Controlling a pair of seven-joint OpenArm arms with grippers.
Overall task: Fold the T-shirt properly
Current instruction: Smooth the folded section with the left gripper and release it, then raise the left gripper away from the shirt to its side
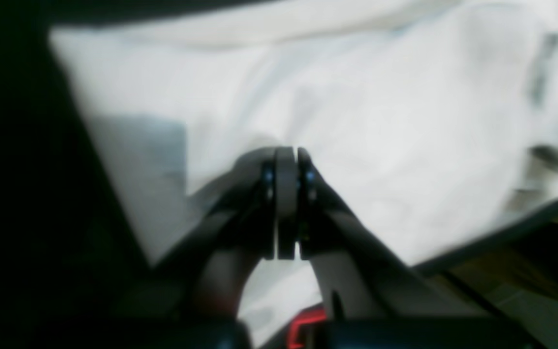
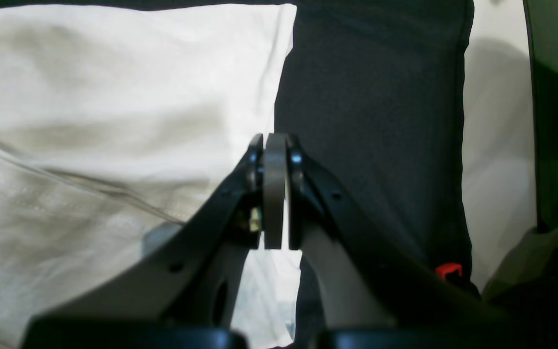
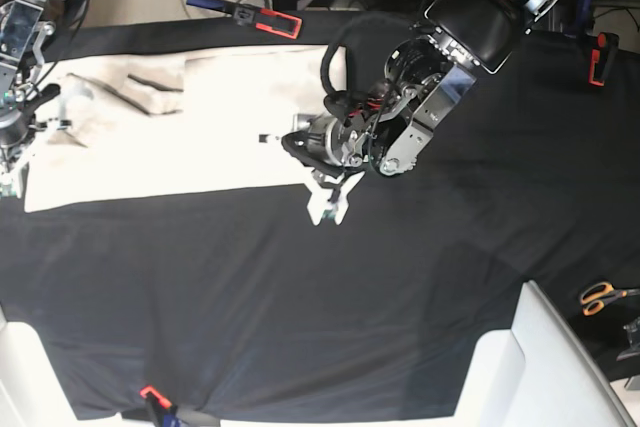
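The cream T-shirt (image 3: 190, 127) lies spread on the black table cloth (image 3: 300, 297), along the far side. One sleeve is folded in near its upper left. My left gripper (image 3: 325, 202) is over the shirt's right part. In the left wrist view it (image 1: 286, 203) is shut over blurred cream cloth (image 1: 380, 121). My right gripper (image 3: 13, 175) is at the shirt's left edge. In the right wrist view it (image 2: 276, 194) is shut where the shirt (image 2: 114, 97) meets the black cloth (image 2: 371, 121). I cannot tell whether either gripper pinches cloth.
Orange-handled scissors (image 3: 603, 296) lie at the right edge. Red clamps hold the black cloth at the far edge (image 3: 272, 20), the right (image 3: 598, 59) and the near edge (image 3: 150, 394). A white surface (image 3: 520, 377) shows at the bottom right.
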